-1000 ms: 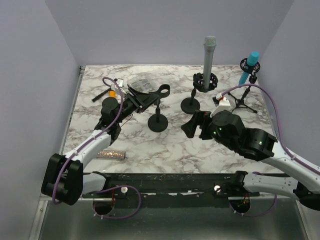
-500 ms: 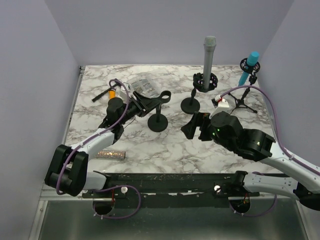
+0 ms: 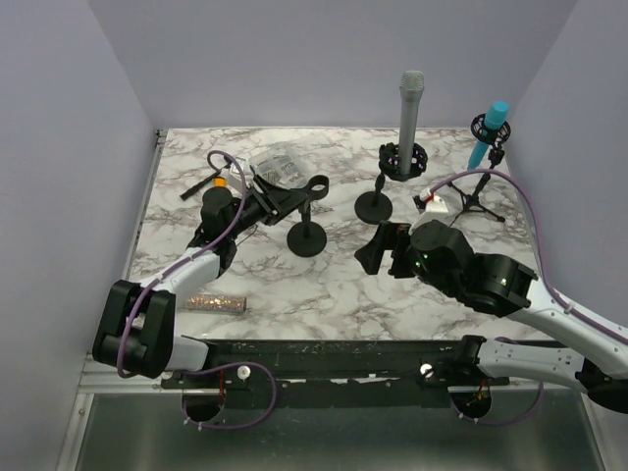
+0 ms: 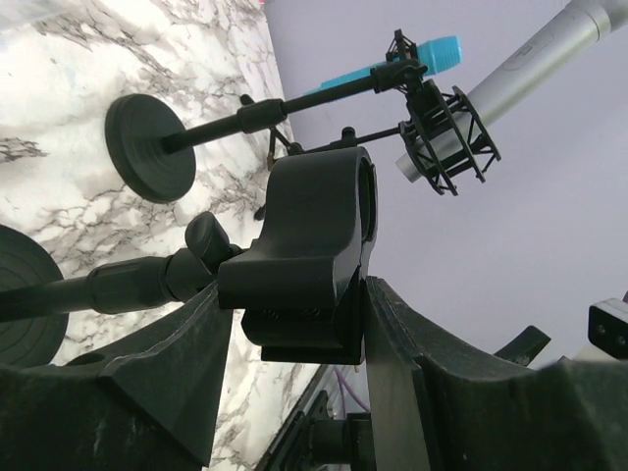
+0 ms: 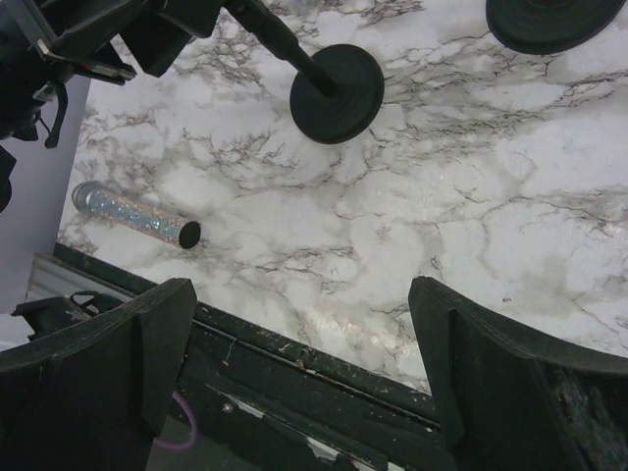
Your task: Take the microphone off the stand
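Marble table [image 3: 343,285]; left end effector [image 3: 278,200] clamps stand clip [image 4: 314,235]; microphone [image 3: 218,302] flat, well apart; right end effector [image 3: 385,247] wide.

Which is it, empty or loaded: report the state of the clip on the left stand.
Empty. The clip holds nothing in the left wrist view; the glittery microphone lies on the table.

Soft, even light fills the enclosure. The marble tabletop [image 3: 343,285] is bright, with only faint shadows beside the round stand base [image 3: 310,240]. In the right wrist view the glitter microphone [image 5: 132,213] sparkles, and the near gripper fingers [image 5: 88,383] look dark and slightly soft.
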Motion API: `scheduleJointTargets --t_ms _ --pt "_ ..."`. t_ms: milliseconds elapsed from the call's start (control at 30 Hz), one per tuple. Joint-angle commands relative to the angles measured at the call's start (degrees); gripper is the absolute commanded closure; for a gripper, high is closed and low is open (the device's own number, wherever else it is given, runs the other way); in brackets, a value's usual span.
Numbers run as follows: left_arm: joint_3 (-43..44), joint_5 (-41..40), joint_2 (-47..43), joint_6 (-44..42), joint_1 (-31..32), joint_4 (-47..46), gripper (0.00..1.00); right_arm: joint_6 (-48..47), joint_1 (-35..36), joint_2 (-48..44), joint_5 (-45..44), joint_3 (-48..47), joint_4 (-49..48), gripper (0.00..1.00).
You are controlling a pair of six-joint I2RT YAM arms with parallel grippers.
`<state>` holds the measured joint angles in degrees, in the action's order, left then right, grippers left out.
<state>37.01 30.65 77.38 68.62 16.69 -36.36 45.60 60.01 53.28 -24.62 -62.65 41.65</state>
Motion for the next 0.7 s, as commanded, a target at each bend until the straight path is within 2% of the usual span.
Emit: scheduleJointTargets --t_ms 0,233,333,367,467,533,600,633,667 --pt "-0.5 -0.4 4.8 -9.9 -5.0 6.4 0.89 0.2 0.3 1.1 -2.3 1.0 -0.4 0.00" --pt "2.4 2.3 9.2 -7.6 -6.2 2.8 0.89 -0.3 0.2 2.1 -2.5 0.8 -0.6 0.00" --pt "1.4 2.0 9.3 -5.9 -6.3 1.6 0.82 -1.2 0.2 2.2 -3.6 0.0 -0.2 0.00" --pt "1.2 2.0 8.9 -6.0 -6.3 2.1 0.77 -2.0 0.3 2.4 -4.3 -0.6 0.2 0.00" --pt "1.7 1.4 7.0 -6.7 -6.4 7.4 0.51 -4.3 0.2 3.3 -8.1 -3.0 2.6 0.00" --pt "1.9 1.5 5.3 -6.9 -6.6 10.3 0.39 -6.2 0.2 4.2 -11.5 -5.1 4.4 0.00" --pt "2.2 1.6 3.2 -7.2 -6.8 13.3 0.31 -7.9 0.2 5.6 -14.9 -7.7 6.1 0.00" --pt "2.3 1.6 2.4 -7.4 -6.9 14.7 0.23 -9.0 0.2 6.5 -16.7 -9.1 6.9 0.00" --pt "2.5 1.6 1.2 -7.8 -7.0 16.4 0.08 -10.2 0.2 7.2 -18.1 -10.5 7.2 0.00"
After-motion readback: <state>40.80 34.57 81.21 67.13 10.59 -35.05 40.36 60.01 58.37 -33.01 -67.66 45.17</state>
